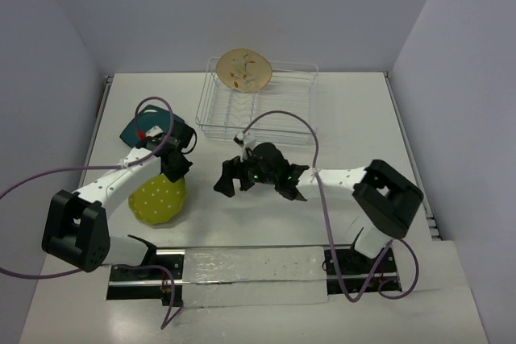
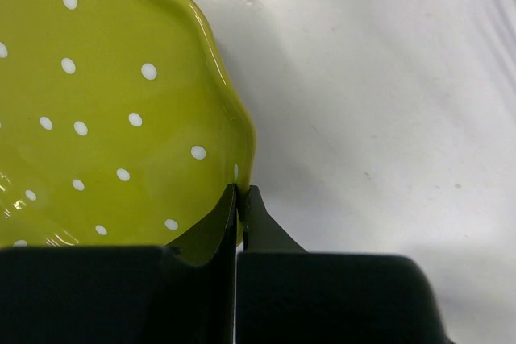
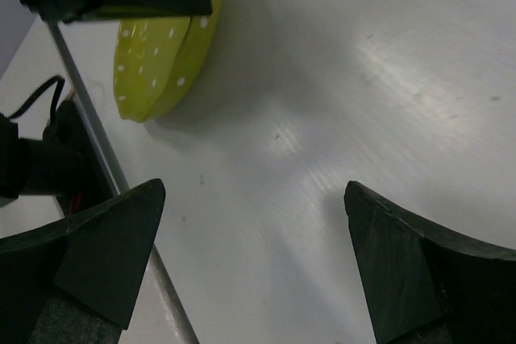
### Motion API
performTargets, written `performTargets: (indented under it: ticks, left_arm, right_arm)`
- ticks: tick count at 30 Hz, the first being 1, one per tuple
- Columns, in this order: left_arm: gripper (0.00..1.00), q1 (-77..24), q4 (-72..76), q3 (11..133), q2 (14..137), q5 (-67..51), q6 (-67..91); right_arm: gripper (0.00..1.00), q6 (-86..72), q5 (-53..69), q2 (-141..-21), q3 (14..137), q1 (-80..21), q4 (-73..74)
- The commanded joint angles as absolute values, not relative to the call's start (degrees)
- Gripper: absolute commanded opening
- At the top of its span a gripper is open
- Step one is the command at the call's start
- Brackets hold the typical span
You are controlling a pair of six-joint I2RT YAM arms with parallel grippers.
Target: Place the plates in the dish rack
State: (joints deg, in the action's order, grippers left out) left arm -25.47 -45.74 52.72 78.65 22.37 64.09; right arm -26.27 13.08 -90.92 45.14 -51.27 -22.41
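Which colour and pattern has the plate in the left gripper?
The plate is lime green with small white dots; the left wrist view shows it best.

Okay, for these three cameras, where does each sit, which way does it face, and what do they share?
Top external: high behind the robot, looking down at the table, dish rack, beige plate, teal plate, lime-green plate; left arm and right arm show.
Left wrist: on the left arm, facing down at that plate's rim; left fingers pinch it.
Right wrist: on the right arm, facing across the table toward the plate; right fingers spread wide.
Shared: all three see the lime-green plate.
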Motion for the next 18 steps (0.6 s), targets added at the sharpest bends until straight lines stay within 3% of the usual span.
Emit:
performTargets:
  ticks: [1,12,18]
  left_arm:
    - [0.00,-26.91,-41.18,57.09,76.31,20.18,69.32]
    - [0.00,-28.54,-40.14,56.68,75.32,18.61,71.47]
    - [0.00,-28.98,-40.87,56.25,73.23,18.11,73.32]
  right_arm:
    - [1.00,-25.06,14.91,-97.04,51.09,-57.24,-33.32]
    - [0.99,-30.64,11.44,-110.39,58.29,-60.42,-43.53]
    - [0.91,-32.69,8.96,-115.89,62.32,-61.56,-42.95]
